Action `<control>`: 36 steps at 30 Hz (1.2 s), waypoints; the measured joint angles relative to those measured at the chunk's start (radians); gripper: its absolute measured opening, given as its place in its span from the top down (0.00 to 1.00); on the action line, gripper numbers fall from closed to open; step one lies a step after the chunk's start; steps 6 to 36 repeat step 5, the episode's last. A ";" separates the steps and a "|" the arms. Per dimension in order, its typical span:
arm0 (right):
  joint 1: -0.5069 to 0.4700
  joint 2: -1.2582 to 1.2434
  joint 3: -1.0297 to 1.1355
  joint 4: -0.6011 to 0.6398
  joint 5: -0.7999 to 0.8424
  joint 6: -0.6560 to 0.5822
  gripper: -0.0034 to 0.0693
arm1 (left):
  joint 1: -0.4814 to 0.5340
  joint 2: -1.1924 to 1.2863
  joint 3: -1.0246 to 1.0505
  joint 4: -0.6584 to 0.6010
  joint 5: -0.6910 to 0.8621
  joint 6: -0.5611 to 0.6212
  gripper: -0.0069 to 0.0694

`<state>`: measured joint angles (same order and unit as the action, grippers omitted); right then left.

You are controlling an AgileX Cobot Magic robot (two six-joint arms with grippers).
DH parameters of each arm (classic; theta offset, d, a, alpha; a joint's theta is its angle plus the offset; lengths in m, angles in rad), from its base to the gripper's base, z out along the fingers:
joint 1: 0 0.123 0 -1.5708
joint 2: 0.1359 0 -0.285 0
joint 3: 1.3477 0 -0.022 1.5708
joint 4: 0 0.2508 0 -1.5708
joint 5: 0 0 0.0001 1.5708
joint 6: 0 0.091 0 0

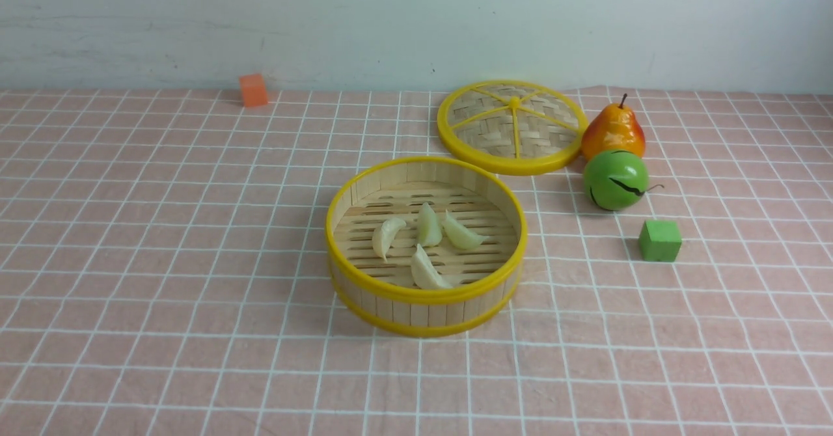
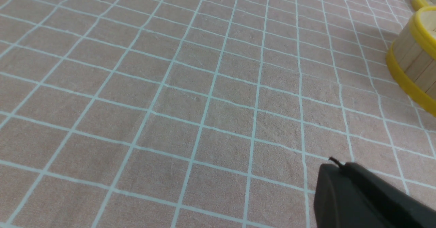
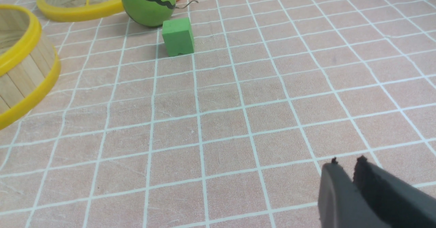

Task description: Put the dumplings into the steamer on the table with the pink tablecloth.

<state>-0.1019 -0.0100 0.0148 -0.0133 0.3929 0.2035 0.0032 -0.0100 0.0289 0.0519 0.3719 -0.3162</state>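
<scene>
The steamer (image 1: 423, 311), a round bamboo basket with yellow rims, stands mid-table on the pink tablecloth (image 1: 163, 260). Several pale dumplings (image 1: 428, 225) lie on its slatted floor. Neither gripper shows in the front view. In the left wrist view my left gripper (image 2: 335, 165) hovers shut and empty over bare cloth, with the steamer (image 2: 412, 61) off to one side. In the right wrist view my right gripper (image 3: 347, 161) hangs over the cloth with its tips a narrow gap apart and nothing between them. The steamer (image 3: 24, 75) sits at that view's edge.
A woven lid with yellow spokes (image 1: 511, 127) lies behind the steamer. Beside it on the right stand a toy pear (image 1: 613, 130), a green round fruit (image 1: 615, 179) and a green cube (image 1: 660, 241). An orange cube (image 1: 253, 90) sits far back left by the wall.
</scene>
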 joint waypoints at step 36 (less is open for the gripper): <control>0.000 0.000 0.000 0.000 0.000 0.000 0.83 | 0.000 0.000 0.000 0.000 0.000 0.000 0.91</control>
